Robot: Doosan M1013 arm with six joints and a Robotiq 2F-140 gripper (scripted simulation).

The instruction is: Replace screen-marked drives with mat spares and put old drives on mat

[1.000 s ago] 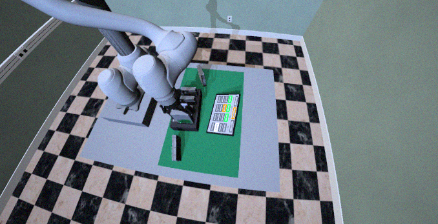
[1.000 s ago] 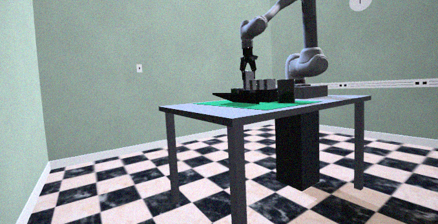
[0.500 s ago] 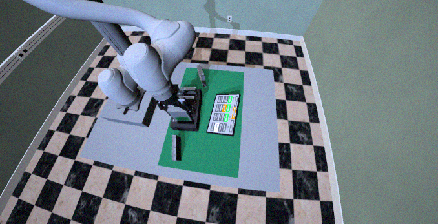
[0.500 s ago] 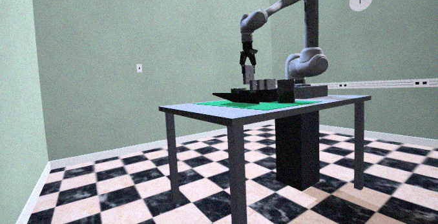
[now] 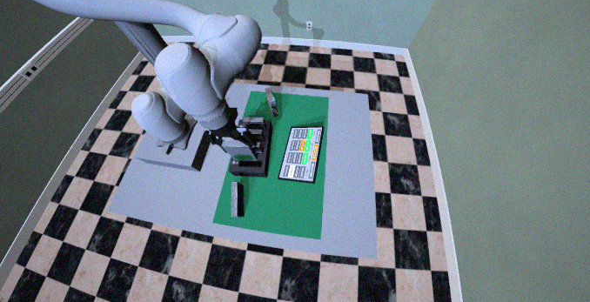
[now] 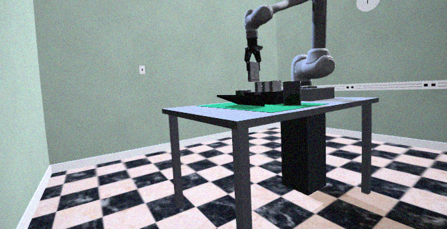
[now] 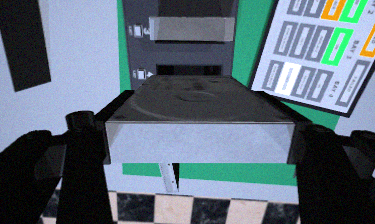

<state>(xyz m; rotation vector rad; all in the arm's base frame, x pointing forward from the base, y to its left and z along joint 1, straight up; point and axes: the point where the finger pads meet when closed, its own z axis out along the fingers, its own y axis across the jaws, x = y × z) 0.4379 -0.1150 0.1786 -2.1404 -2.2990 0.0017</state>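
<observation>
My gripper (image 5: 238, 149) (image 6: 254, 69) (image 7: 194, 105) is shut on a drive (image 6: 253, 74) (image 7: 199, 100), held upright in the air above the end of the dock (image 5: 261, 171) (image 6: 273, 99) (image 7: 139, 54) beside bay 4. Bay 4's slot (image 7: 189, 69) shows dark and empty in the wrist view. A seated drive (image 7: 191, 29) stands in the neighbouring bay; others are partly hidden by the arm. One loose drive (image 5: 237, 199) (image 7: 168, 176) lies on the mat near the dock's bay 4 end. Another loose drive (image 5: 271, 101) (image 6: 292, 93) stands beyond the other end.
The screen (image 5: 300, 154) (image 7: 356, 55) stands beside the dock, with a white cell lit for bay 4, orange and green for bay 2, green for bays 1 and 3, and an orange status cell. The green mat (image 5: 278, 213) lies on the table (image 5: 348, 187). The arm's base block (image 5: 178, 157) is opposite the screen.
</observation>
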